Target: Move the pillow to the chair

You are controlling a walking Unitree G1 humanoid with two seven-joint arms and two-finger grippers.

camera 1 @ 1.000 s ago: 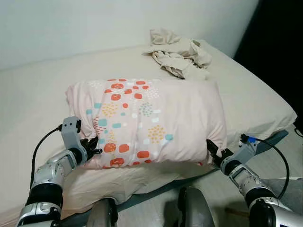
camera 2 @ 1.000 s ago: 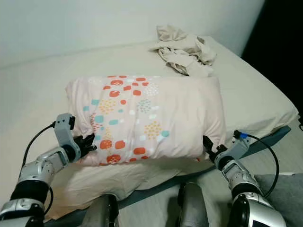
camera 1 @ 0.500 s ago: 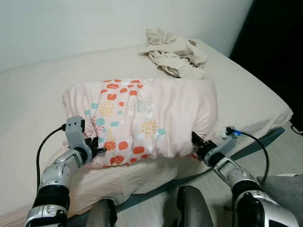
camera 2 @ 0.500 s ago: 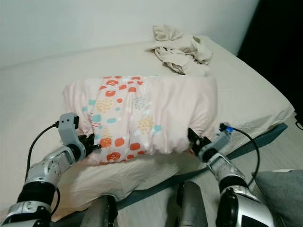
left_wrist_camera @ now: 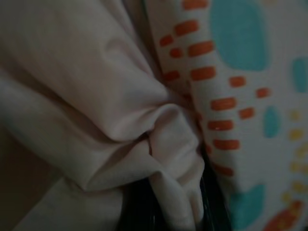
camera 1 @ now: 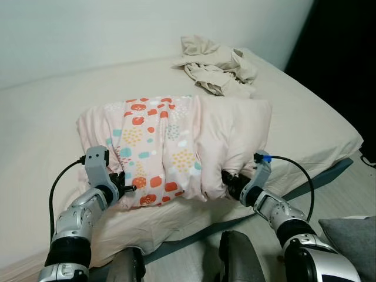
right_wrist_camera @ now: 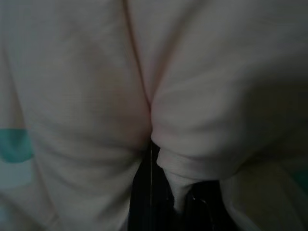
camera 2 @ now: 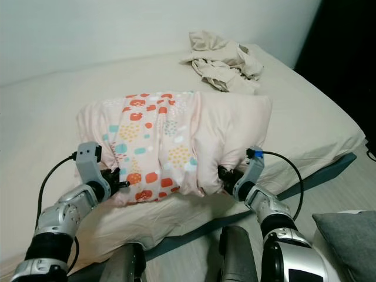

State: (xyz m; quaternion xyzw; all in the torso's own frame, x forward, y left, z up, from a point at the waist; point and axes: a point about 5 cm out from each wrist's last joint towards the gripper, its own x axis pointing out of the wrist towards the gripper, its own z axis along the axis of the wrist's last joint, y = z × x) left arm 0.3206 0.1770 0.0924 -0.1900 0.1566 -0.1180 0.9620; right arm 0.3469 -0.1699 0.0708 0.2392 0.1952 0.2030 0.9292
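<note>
A pale pink pillow [camera 1: 176, 147] with orange, teal and yellow patches lies on the bed, squeezed and folded in the middle. My left gripper [camera 1: 124, 189] is shut on the pillow's near left corner. My right gripper [camera 1: 228, 183] is shut on the fabric at its near right side. In the left wrist view the fingers [left_wrist_camera: 211, 202] pinch a bunched fold of the pillow [left_wrist_camera: 168, 144]. In the right wrist view the dark fingers [right_wrist_camera: 149, 197] clamp a crease of plain pink cloth [right_wrist_camera: 159, 96].
The pillow rests on a wide bed with a cream sheet [camera 1: 41, 123]. A crumpled beige cloth [camera 1: 214, 61] lies at the far right of the bed. A grey cushion [camera 1: 352, 235] sits on a white chair at the right. The bed's front edge [camera 1: 194, 229] is just before me.
My right gripper has pushed leftward along the pillow's front, bunching the right half inward so the pillow looks narrower. The left gripper has stayed at its corner.
</note>
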